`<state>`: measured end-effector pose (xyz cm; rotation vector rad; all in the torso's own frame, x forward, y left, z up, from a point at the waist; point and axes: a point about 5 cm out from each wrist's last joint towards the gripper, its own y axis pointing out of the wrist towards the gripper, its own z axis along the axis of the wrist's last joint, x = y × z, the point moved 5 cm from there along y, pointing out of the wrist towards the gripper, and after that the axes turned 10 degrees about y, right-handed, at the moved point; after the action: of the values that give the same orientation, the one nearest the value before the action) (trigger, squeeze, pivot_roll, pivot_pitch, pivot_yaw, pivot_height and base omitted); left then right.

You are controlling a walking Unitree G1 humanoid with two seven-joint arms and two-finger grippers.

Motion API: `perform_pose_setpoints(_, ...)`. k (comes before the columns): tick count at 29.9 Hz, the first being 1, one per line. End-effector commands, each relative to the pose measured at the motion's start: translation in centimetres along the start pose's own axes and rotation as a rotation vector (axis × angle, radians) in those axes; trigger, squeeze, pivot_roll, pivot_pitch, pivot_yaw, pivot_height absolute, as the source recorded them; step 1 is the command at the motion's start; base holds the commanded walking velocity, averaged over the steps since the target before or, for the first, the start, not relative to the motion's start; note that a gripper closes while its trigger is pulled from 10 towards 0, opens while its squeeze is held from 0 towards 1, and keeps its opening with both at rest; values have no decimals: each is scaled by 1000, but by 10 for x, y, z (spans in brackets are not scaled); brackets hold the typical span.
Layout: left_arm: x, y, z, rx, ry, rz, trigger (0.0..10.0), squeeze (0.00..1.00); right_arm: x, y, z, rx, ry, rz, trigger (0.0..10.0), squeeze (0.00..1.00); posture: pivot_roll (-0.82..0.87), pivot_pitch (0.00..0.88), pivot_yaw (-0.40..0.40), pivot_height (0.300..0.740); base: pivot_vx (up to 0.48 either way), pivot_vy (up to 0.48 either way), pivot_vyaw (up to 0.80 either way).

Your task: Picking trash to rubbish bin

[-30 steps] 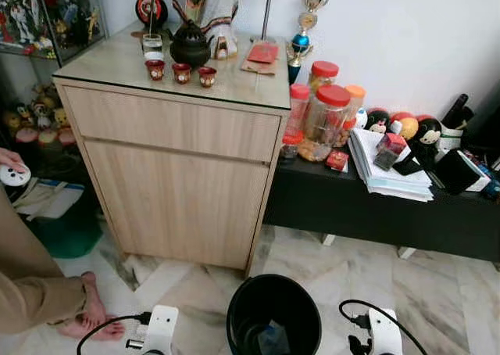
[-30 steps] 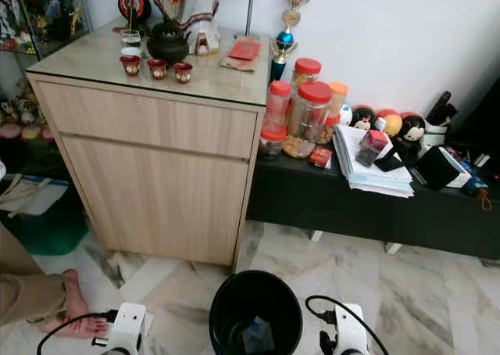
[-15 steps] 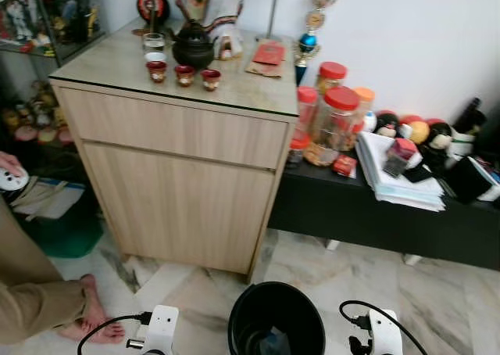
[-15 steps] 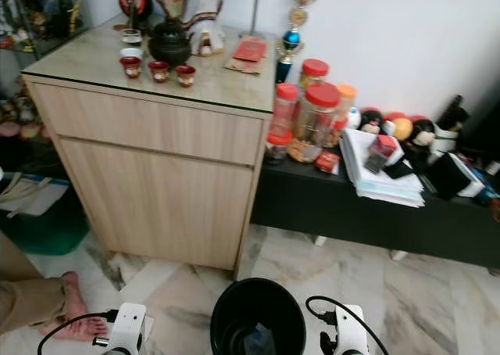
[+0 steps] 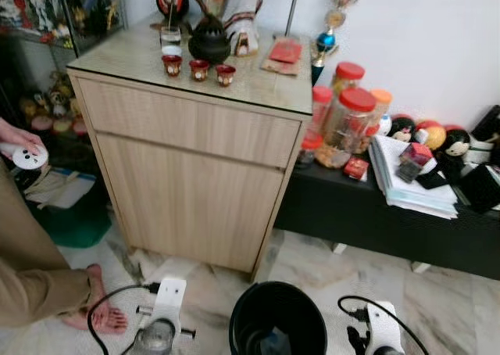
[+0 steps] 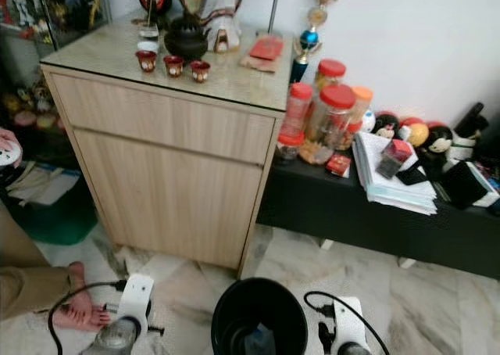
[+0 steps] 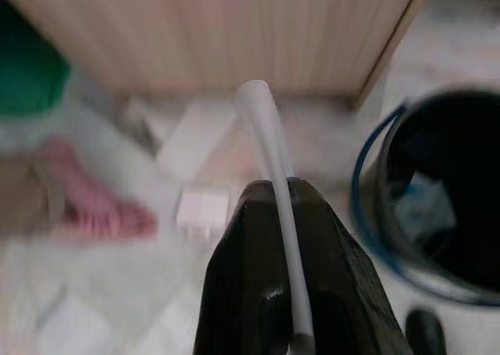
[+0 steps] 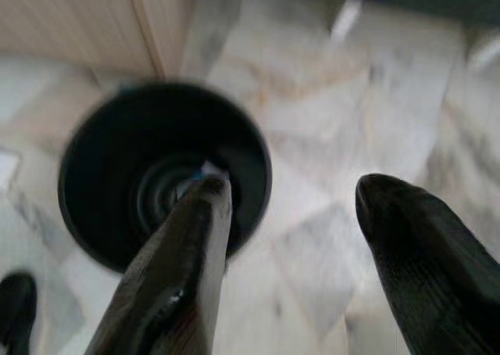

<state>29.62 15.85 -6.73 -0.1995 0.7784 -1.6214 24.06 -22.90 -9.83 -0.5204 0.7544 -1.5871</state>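
- Left eye view: black rubbish bin (image 5: 277, 324) stood on the marble floor (image 5: 437, 300), its near rim cut off by the frame edge; something pale lay inside, too dim to identify. Both arms were cropped to their white wrist housings. A wooden cabinet (image 5: 195, 167) stood behind the bin, a dark teapot (image 5: 209, 41) and small red cups on its glass top. To the right, a low black counter (image 5: 391, 218) carried red-lidded jars (image 5: 348, 124), stacked papers and round dolls.
- Same view, far left: a person's bare foot (image 5: 98, 312) rested on the floor, and a hand (image 5: 19, 136) held a small white round object.
- Right eye view: same scene; white wall (image 6: 422, 34) behind, a trophy (image 6: 312, 30) at the cabinet's back corner.
- Left wrist view: left claw (image 7: 273, 214) was clamped on a thin white strip of trash (image 7: 269, 148), its long axis running along the fingers and out past the tips towards the cabinet base. Bin just beside, blurred. A small white block (image 7: 201, 210) lay on the floor, unclear.
- Right wrist view: right claw (image 8: 293, 206) had its fingers spread wide apart, holding nothing, above the floor beside the bin; picture soft.
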Motion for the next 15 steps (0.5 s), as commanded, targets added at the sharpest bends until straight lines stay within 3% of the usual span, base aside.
perform_pose_setpoints(1, 8, 4, 24, 80, 1, -41, 10000, 0, 2, 3, 30, 81, -25, 16, 10000, 0, 163, 0, -155, 740, 0, 0, 0)
perform_pose_setpoints(4, 12, 8, 54, 168, 14, -72, 10000, 0, -4, 4, 46, 124, -18, 51, 10000, 0, 160, 0, -155, 740, 0, 0, 0)
perform_pose_setpoints(11, 19, 9, 81, 250, 20, -126, 10000, 0, -12, 6, 63, 163, -18, 92, 10000, 0, 152, 0, -153, 740, 0, 0, 0)
perform_pose_setpoints(15, 27, 10, 118, 347, 108, -168, 10000, 0, -27, 5, 96, 255, -62, 178, 10000, 0, 116, 0, -149, 740, 0, 0, 0)
